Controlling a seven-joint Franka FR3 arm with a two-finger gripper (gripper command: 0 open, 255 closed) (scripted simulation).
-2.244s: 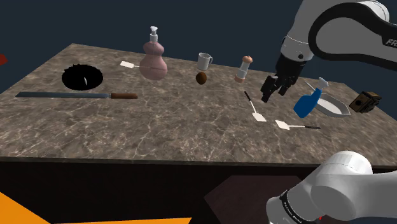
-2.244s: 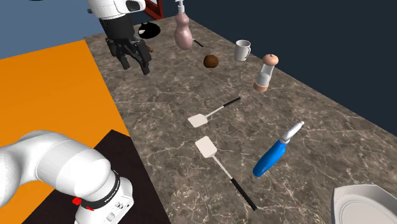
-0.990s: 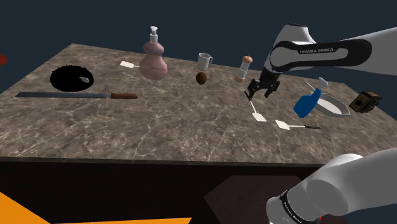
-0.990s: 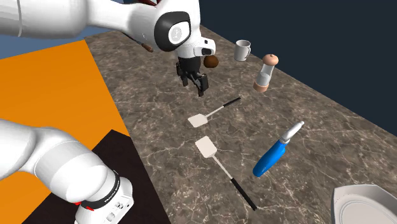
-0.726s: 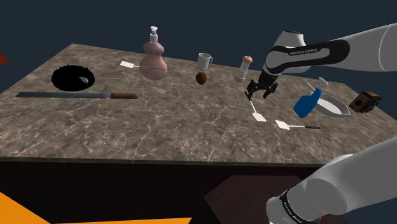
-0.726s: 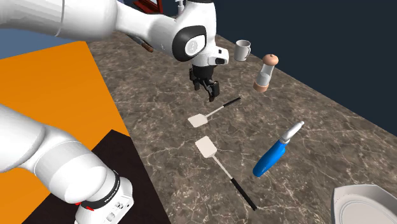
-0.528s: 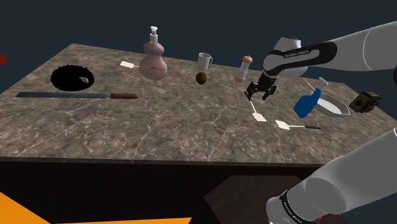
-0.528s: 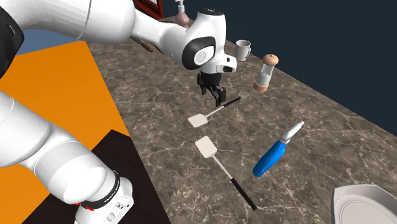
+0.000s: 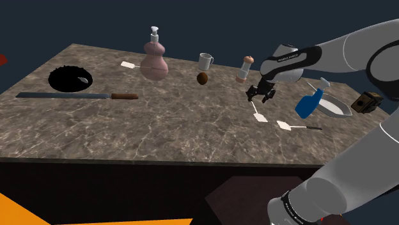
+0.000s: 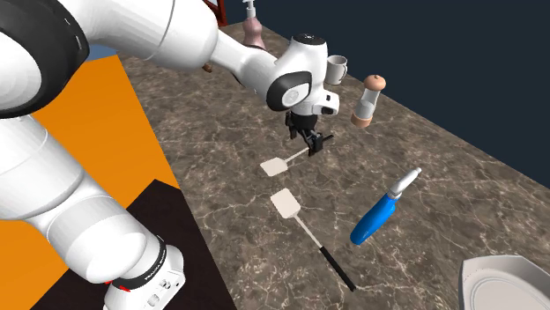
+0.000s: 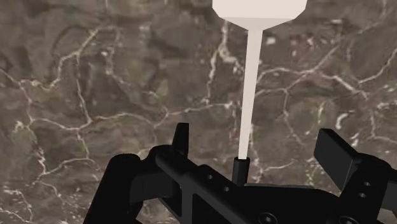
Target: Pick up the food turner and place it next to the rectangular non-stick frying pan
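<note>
So the gripper (image 9: pixel 261 96) is all black with its fingers spread wide, down low over the counter, a bit to the shoulder view's left of the blue spray bottle (image 9: pixel 310 102). The food turner (image 9: pixel 258 114) lies flat there too: a flat, squarish white head, a thin pale stem, then a slim black handle. In the wrist view the handle end of the turner (image 11: pixel 251 76) sits in the gap between the fingers (image 11: pixel 181 135), and as far as I can see neither one touches it, so nothing is pinched. A second turner (image 9: pixel 284 125) of the same shape lies just in front of the bottle, nearer the camera. The shallow white rectangular pan (image 9: pixel 339 108) with rounded corners is near the bottle on its other side, to the shoulder view's right. The bottle itself looks like smooth plastic with a white nozzle. The countertop (image 9: pixel 179 121) is dark brown marble-looking stone with thin white veins all over. Behind it is a plain dark navy backdrop, and the floor (image 10: pixel 79 132) is flat bright orange.
</note>
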